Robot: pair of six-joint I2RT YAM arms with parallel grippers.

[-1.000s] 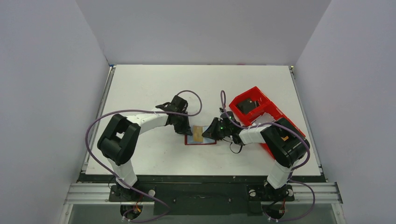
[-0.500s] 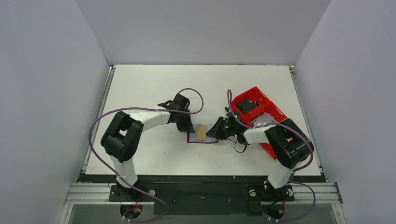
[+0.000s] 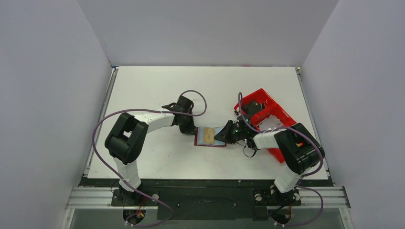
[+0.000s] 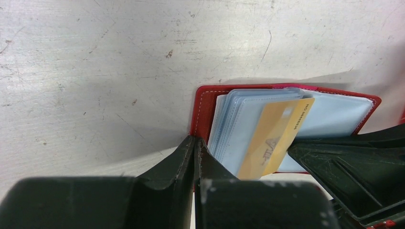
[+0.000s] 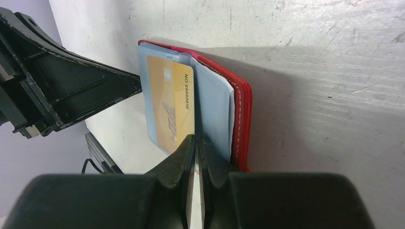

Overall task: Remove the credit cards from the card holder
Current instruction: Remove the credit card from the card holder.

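The dark-red card holder (image 3: 210, 142) lies open on the white table between my two grippers. Light blue leaves (image 4: 239, 126) fan out of it, and a gold credit card (image 4: 277, 136) sticks out of them at a slant. My left gripper (image 4: 197, 141) is shut on the holder's red left edge (image 4: 200, 109). From the opposite side, my right gripper (image 5: 196, 139) is shut on the long edge of the gold card (image 5: 169, 109), beside a pale blue leaf (image 5: 212, 109). In the top view the left gripper (image 3: 194, 132) and right gripper (image 3: 218, 137) flank the holder.
A bright red plastic compartment tray (image 3: 267, 114) stands just behind and right of the right arm. The table's edges meet grey walls on three sides. Purple cables loop over both arms.
The holder and both grippers have shifted a little to the right. The left gripper closed on the holder's edge. The right gripper stayed shut.
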